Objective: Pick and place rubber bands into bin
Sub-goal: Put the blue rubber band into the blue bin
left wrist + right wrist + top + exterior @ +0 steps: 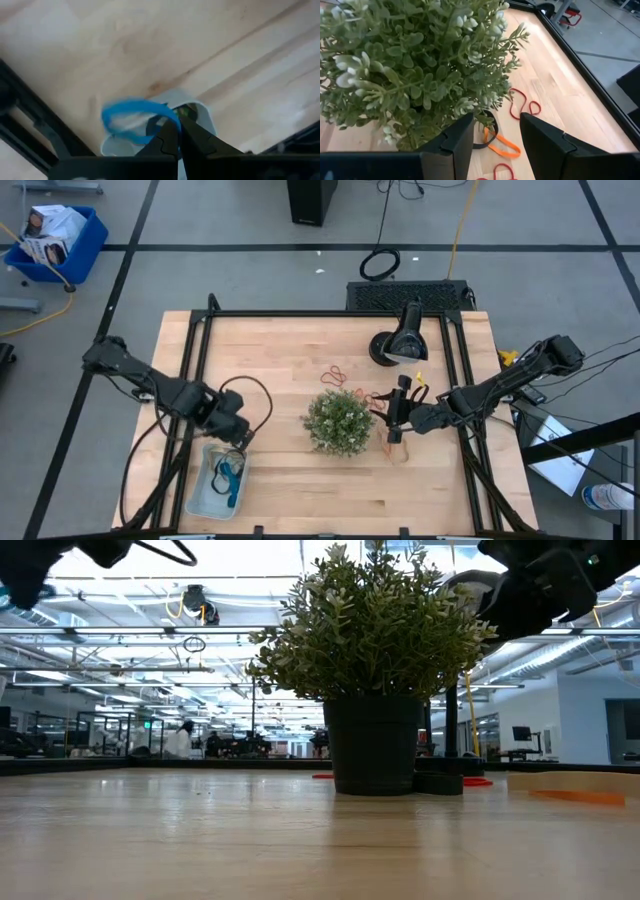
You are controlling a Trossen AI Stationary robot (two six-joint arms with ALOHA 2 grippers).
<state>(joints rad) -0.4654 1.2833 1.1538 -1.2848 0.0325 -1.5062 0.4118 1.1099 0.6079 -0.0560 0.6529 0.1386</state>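
Observation:
The pale light-blue bin (200, 498) lies near the table's front left corner, with blue bands (230, 478) in it. My left gripper (238, 450) hovers over the bin's far end, shut on a blue rubber band (127, 112). The plant (340, 420) stands mid-table. My right gripper (386, 417) is open just right of the plant, above the table. Through its gap the right wrist view shows an orange band (502, 144), a dark band (487, 145) and a red band (522, 107) lying flat. More red and orange bands (335, 374) lie behind and right of the plant. My left gripper pinches the blue rubber band at one spot on its loop (167, 116) between its two fingertips. The fingers point down at the bin (202, 117). The rest of the loop stands out beside the fingertips, clear of the table.
A black lamp-like object (398, 345) stands at the table's far right. The table's black frame rails (195, 350) run along its left, far and right sides. A deep-blue bin with paper (55, 240) and a black cable coil (380, 265) are on the floor.

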